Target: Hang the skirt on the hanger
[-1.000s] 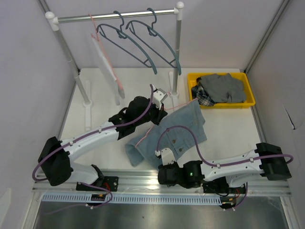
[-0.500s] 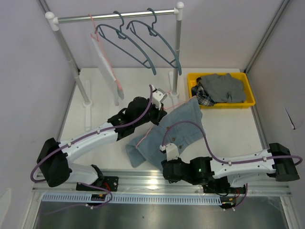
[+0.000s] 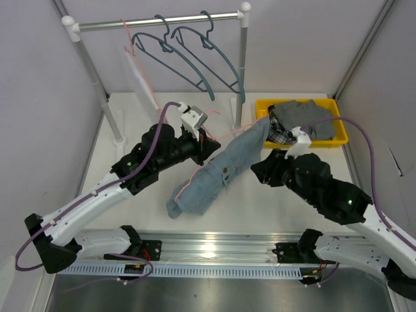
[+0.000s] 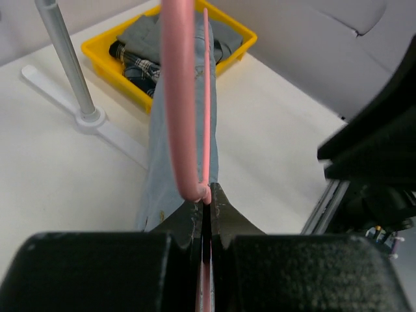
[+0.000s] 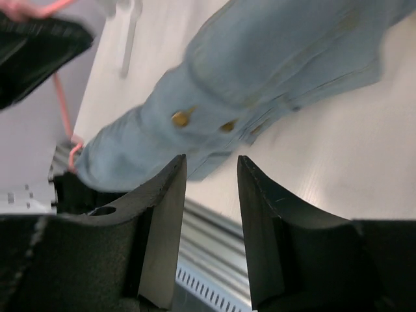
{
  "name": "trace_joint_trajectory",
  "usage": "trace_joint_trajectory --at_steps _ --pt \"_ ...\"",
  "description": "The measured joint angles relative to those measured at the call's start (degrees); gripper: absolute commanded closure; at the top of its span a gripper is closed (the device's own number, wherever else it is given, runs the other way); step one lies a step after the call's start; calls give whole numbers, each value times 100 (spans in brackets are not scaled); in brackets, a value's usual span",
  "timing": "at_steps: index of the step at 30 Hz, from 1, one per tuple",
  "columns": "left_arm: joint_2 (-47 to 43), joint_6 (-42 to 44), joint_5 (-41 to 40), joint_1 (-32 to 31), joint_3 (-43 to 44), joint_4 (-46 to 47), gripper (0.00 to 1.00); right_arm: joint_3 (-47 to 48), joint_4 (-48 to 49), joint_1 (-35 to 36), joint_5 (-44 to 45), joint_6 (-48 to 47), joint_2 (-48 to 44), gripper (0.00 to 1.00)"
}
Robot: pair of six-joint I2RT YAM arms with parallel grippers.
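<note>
The light-blue denim skirt (image 3: 218, 175) hangs bunched along a thin pink hanger (image 3: 229, 134), its lower end clear of the table. My left gripper (image 3: 207, 144) is shut on the pink hanger (image 4: 179, 97) at the base of its hook and holds it above the table; the skirt (image 4: 175, 162) drapes below it. My right gripper (image 3: 258, 170) is open and empty, raised just right of the skirt. In the right wrist view (image 5: 211, 170) the skirt (image 5: 260, 65) lies beyond its fingers, apart from them.
A clothes rail (image 3: 162, 23) at the back carries two blue-grey hangers (image 3: 195, 58) and a pink hanger with a white garment (image 3: 140, 71). The rack's right post (image 3: 242, 65) stands near the skirt's top. A yellow bin (image 3: 335, 138) of clothes sits at the back right.
My left arm has lifted the hanger, raising the skirt off the table. My right arm has swung up from the skirt's lower hem at the front edge to the skirt's right.
</note>
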Motion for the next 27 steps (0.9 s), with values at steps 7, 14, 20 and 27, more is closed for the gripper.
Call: trace_joint_trajectory --at_steps 7,14,20,27 --pt "-127 -179 -4 -2 1027 -1128 100 496 -127 -1816 -791 -428 57 59" --pt "-538 -507 -361 -2 1495 -2524 100 573 -26 -2887 -2041 -605 553 61" --pt "-1060 -914 -774 -2 1582 -3703 100 573 52 -3029 -2490 -629 688 61" --pt "-1515 -1346 -1421 -2 1582 -4760 100 564 264 -3064 -2835 -629 868 61"
